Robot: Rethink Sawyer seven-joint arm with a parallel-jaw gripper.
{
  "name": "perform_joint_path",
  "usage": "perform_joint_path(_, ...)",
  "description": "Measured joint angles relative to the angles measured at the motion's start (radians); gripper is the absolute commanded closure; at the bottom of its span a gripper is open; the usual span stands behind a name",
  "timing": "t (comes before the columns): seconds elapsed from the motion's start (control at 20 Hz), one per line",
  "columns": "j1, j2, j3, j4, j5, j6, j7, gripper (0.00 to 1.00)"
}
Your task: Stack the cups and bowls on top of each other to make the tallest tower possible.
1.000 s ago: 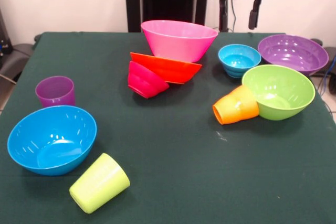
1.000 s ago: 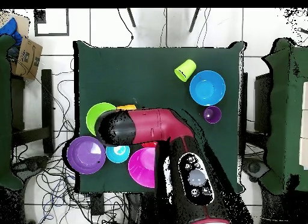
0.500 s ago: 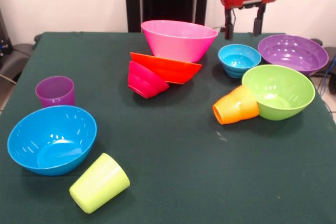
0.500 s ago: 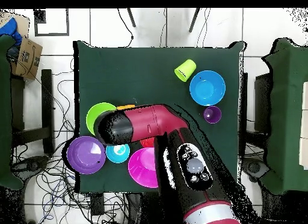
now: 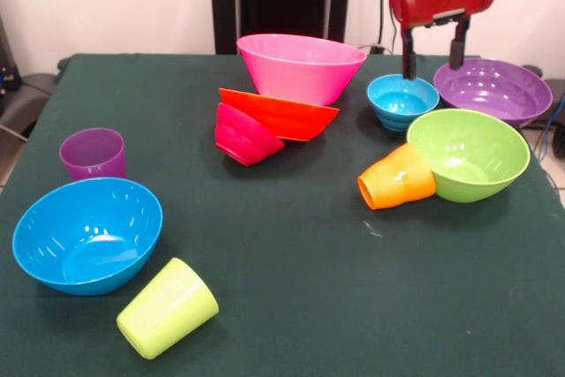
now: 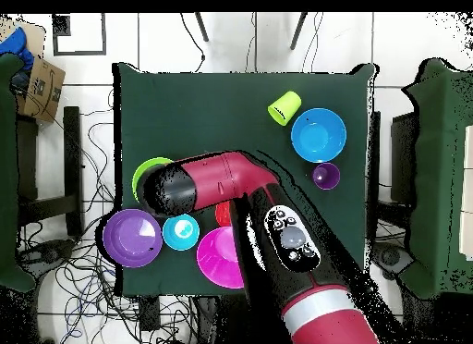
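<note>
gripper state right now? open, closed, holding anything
Gripper: open and empty, fingers spread, hanging above the green bowl.

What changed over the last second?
The gripper moved right in the front view and came down, open and empty, to hang over the green bowl. Nothing grasped or released. All cups and bowls stayed put.

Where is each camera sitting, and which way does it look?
Front view: sits across the table, looks along it at the bowls; shows the red gripper, jaws open, above the green bowl.
Overhead view: sits above, looks straight down; shows the red and black arm.
Both show the purple bowl and lime green cup.
</note>
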Motion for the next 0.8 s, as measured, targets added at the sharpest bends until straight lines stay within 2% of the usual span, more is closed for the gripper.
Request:
perform_joint_path(0.35,-0.044,0.015,0.056,-0.01,-0.013,0.007,0.0,0.0)
perform_joint_path(0.8,-0.081,0.015,0.081,-0.01,-0.016,0.008,0.0,0.0)
